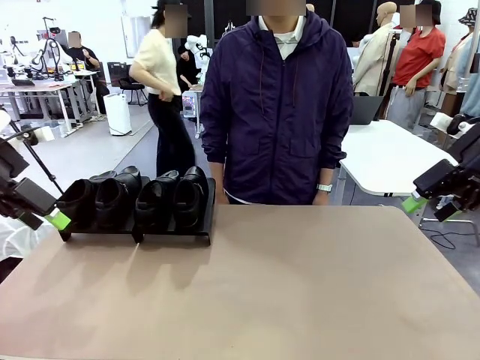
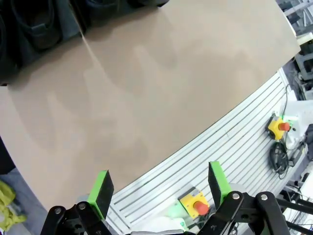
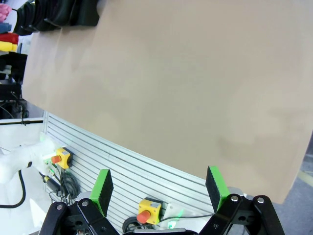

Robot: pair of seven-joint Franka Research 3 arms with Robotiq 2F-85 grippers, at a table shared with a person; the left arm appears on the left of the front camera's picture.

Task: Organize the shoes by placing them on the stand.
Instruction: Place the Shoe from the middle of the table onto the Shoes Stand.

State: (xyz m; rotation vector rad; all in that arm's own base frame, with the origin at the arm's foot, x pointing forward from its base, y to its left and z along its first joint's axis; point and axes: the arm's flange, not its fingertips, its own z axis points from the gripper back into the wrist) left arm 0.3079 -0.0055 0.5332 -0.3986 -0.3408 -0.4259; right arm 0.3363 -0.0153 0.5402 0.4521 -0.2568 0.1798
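Glossy black leather slip-on shoes (image 1: pixel 139 199), all four, lined up side by side on the low matte-black rectangular stand (image 1: pixel 172 236), toes away from the robot's side, near the far left corner of the tan tabletop (image 1: pixel 300 285). Seen also as dark shapes at the top left of the left wrist view (image 2: pixel 39 29) and the top left corner of the right wrist view (image 3: pixel 63 14), well apart from both sets of fingers. Left gripper (image 2: pixel 159 188) hanging off the left edge of the table, just beside the stand's left end, jaws spread wide with nothing between the green pads (image 2: pixel 102 188). Right gripper (image 3: pixel 159 188) hanging beyond the right edge, likewise wide open and empty, far from the shoes. Person in a dark purple jacket (image 1: pixel 277 105) standing at the far edge, hands down at the sides. No shoe left lying on the bare tabletop. Judged from this: placing step apparently finished, task at or near its end. Next move, if any: only a check that each shoe sits fully on the stand, then holding both arms clear of the table.
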